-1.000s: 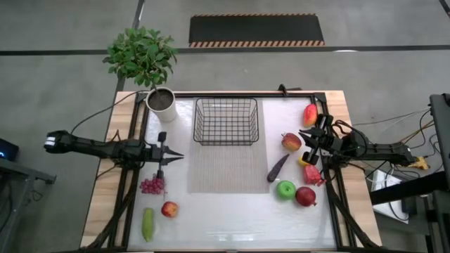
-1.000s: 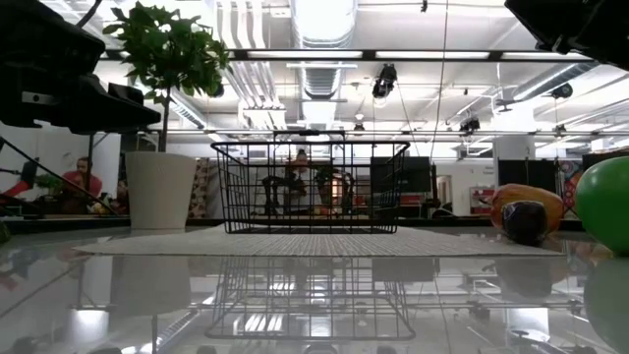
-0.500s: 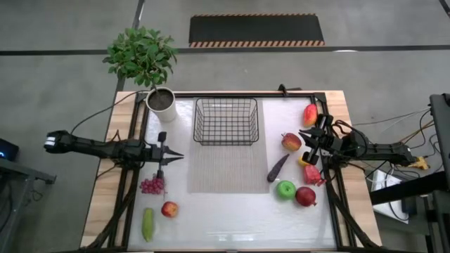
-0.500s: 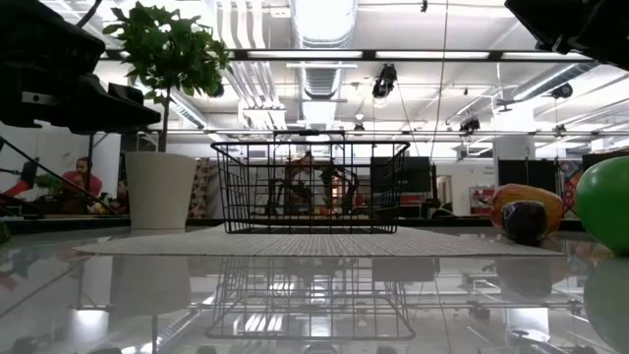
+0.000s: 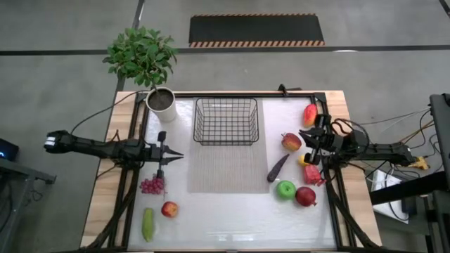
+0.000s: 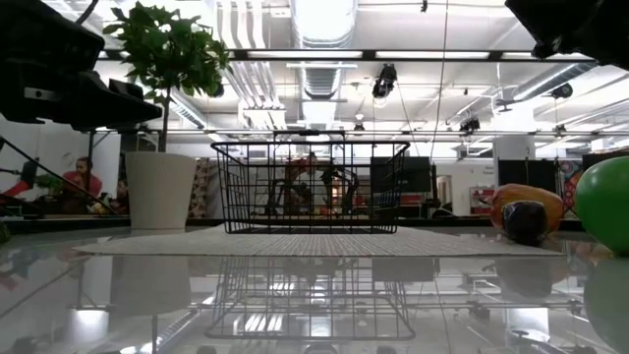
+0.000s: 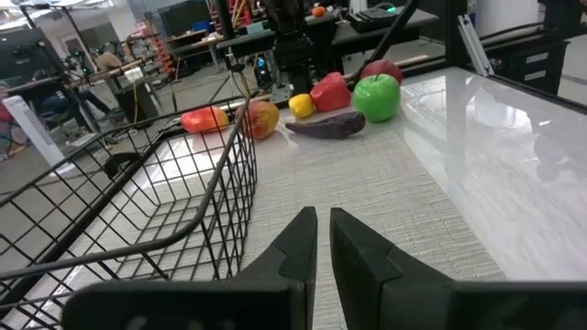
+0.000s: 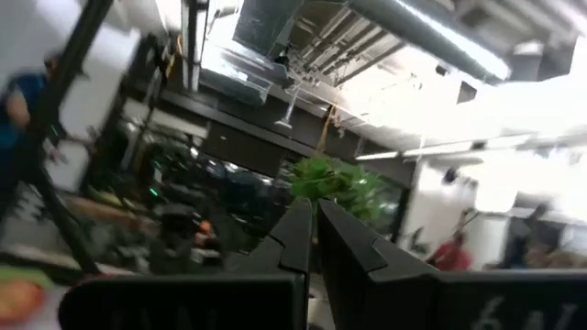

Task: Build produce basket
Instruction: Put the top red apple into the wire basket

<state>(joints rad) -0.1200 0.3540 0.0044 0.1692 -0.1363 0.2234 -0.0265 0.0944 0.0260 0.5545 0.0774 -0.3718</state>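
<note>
The black wire basket [image 5: 225,121] stands on the far end of a grey mat [image 5: 226,169]; in the left wrist view the basket [image 7: 138,211] holds nothing. Right of the mat lie a red apple [image 5: 291,142], mango [image 5: 309,114], eggplant [image 5: 278,167], green apple [image 5: 285,188], dark red apple [image 5: 305,196], red pepper [image 5: 313,174] and yellow pepper [image 5: 303,160]. Grapes [image 5: 152,185], a small apple [image 5: 169,209] and a cucumber [image 5: 148,223] lie at the left. My left gripper [image 5: 179,156] is shut beside the mat's left edge. My right gripper [image 5: 304,135] is shut above the right-hand fruits, tipped upward.
A white plant pot [image 5: 161,100] with a leafy plant stands at the far left corner, close to the basket. Black frame rails run along the table's edges. The near middle of the white table top [image 5: 232,218] is bare. People show in the room behind.
My right gripper has turned a little in place. Nothing on the table has moved.
</note>
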